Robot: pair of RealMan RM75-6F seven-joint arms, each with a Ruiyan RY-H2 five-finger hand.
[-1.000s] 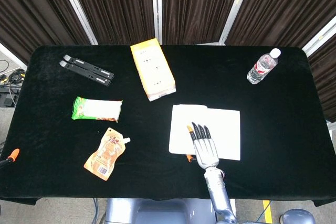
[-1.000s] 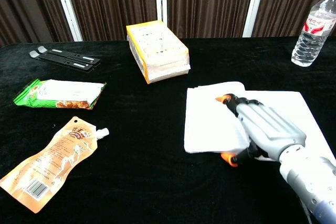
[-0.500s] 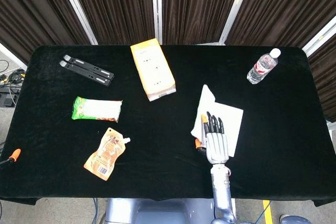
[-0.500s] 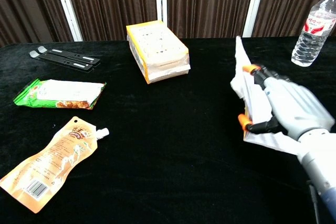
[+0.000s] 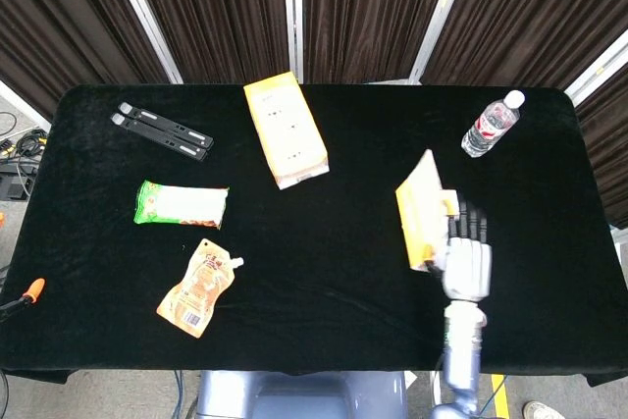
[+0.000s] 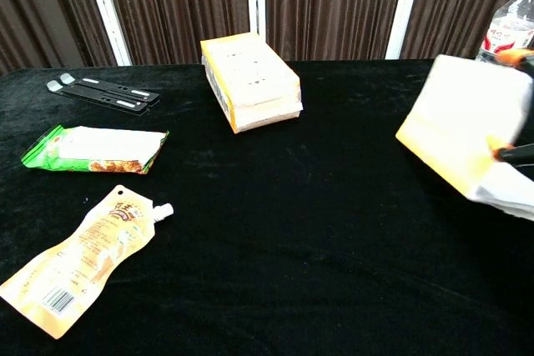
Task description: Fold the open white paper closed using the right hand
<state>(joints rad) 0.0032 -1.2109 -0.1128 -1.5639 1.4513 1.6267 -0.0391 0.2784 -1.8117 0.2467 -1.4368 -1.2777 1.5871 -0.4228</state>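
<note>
The white paper is lifted off the black table at the right. Its raised leaf stands tilted and shows a yellowish underside. My right hand is just right of it and holds that leaf from behind, fingers pointing away from me. In the chest view the paper fills the right edge and most of the hand is out of the picture; only orange fingertips show at the leaf's border. A lower white leaf hangs under it at the far right. My left hand shows only at the left edge of the head view.
A yellow box lies at the back centre, a water bottle stands back right. A green snack packet, an orange pouch and black bars lie on the left half.
My right hand has carried the paper's left leaf up and over to the right. The sheet lay flat open a second ago; now the leaf stands steeply tilted and the hand is further right.
</note>
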